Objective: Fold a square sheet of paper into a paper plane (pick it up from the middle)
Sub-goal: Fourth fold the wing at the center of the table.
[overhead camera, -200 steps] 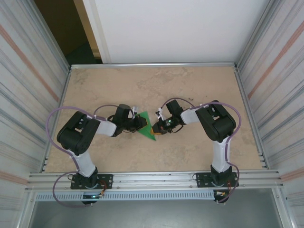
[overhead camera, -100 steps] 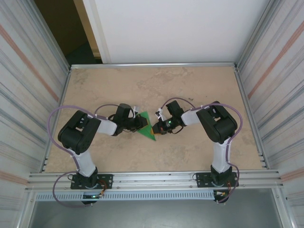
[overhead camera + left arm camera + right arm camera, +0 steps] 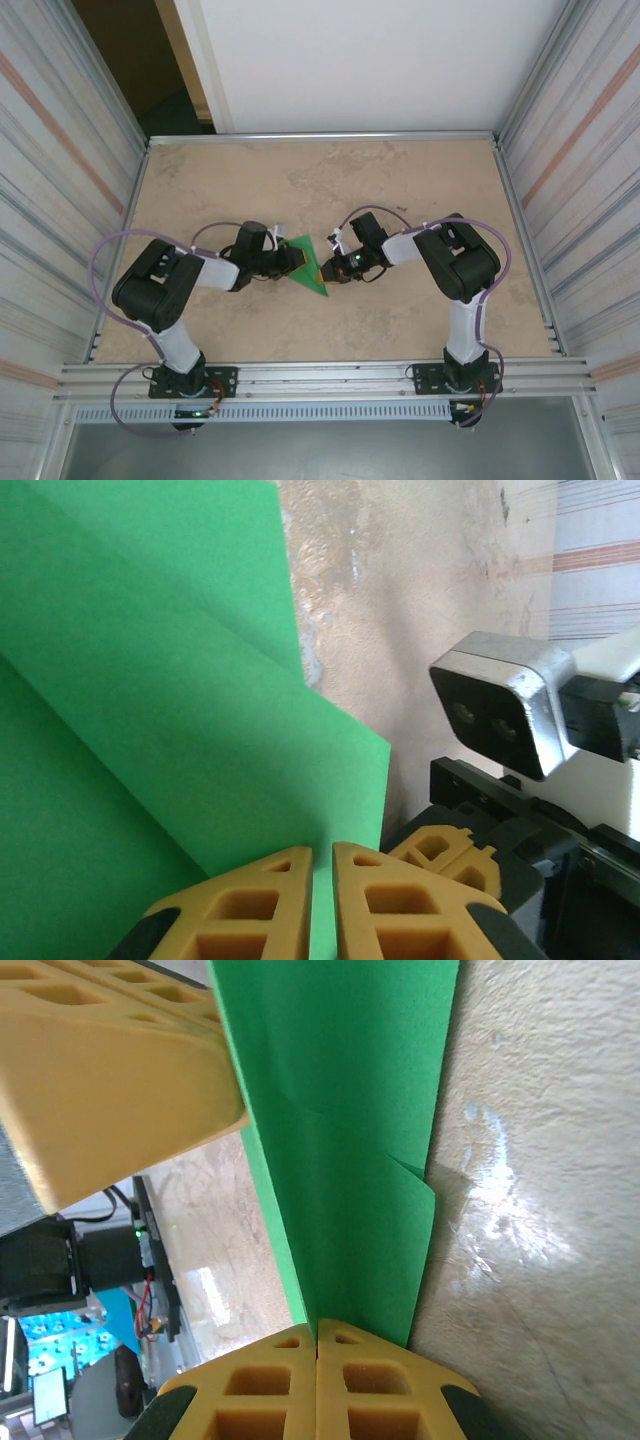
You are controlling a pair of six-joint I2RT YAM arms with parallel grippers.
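The square sheet of paper (image 3: 309,270) is bright green and folded into a pointed, layered shape, held just above the table's middle between both grippers. My left gripper (image 3: 295,259) comes at it from the left. In the left wrist view the paper (image 3: 180,710) has a diagonal crease, and the yellow fingers (image 3: 260,900) are slightly open at its edge, green showing in the thin slit. My right gripper (image 3: 329,268) holds the opposite side. In the right wrist view its jaws (image 3: 317,1330) are pressed tight on the paper's (image 3: 350,1160) folded edge.
The tan table (image 3: 400,190) stretches out behind and to both sides of the paper. Corrugated metal walls (image 3: 50,200) stand left and right, a white panel (image 3: 350,60) at the back. The other gripper's finger (image 3: 110,1070) sits very close in the right wrist view.
My left arm's elbow has swung outward to the left and the left gripper has shifted slightly left. The paper and the right gripper have barely moved.
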